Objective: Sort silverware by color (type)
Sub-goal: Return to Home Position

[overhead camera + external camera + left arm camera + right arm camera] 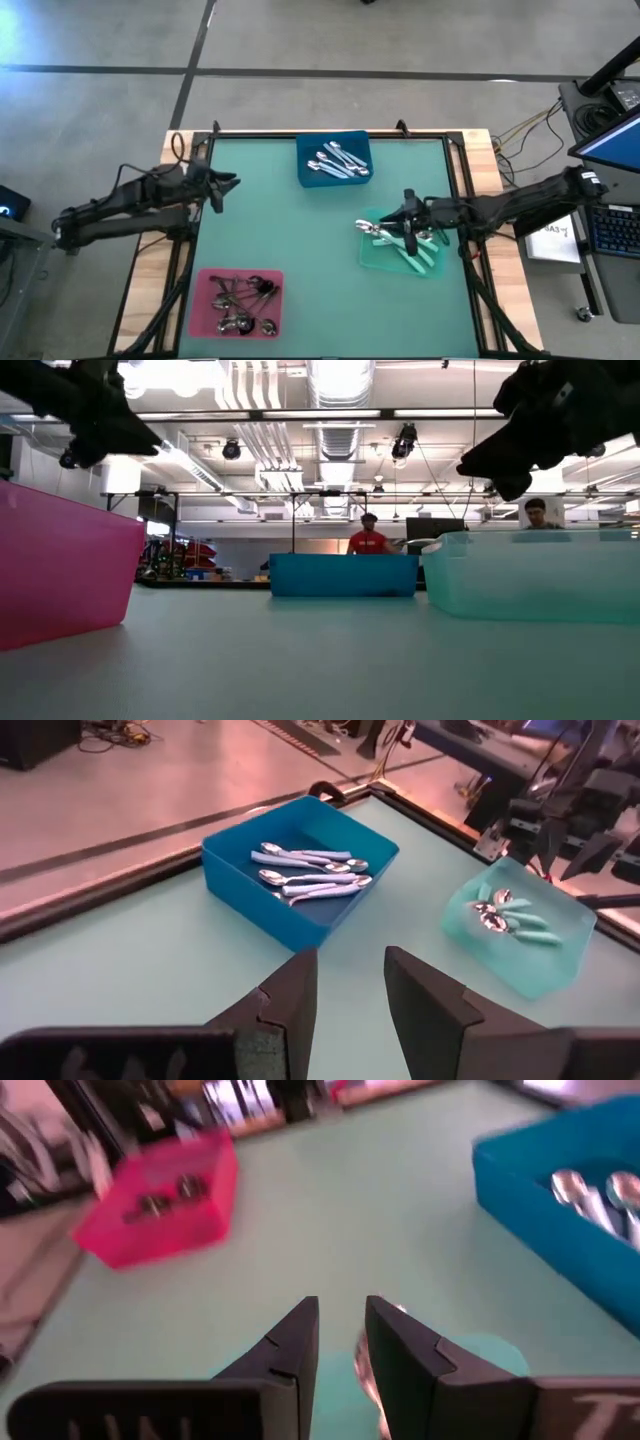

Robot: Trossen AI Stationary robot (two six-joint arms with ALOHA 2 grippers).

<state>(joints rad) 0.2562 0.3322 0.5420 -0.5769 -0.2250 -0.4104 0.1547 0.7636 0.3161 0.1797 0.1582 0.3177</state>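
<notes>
Silverware [338, 162] is lying in trays [200, 300]. Right tool [408, 215] is hovering over the green tray [372, 258], left tool [225, 190] at the desk's [300, 230] left. Both are gaping slightly, gripping nothing.

bench [280, 225]: light green | pink tray [203, 312]: black-handled spoons [245, 296] | blue tray [310, 178]: pale blue spoons [338, 160] | green tray [374, 256]: green-handled spoons [422, 256] | bowls: shiny silver
</notes>
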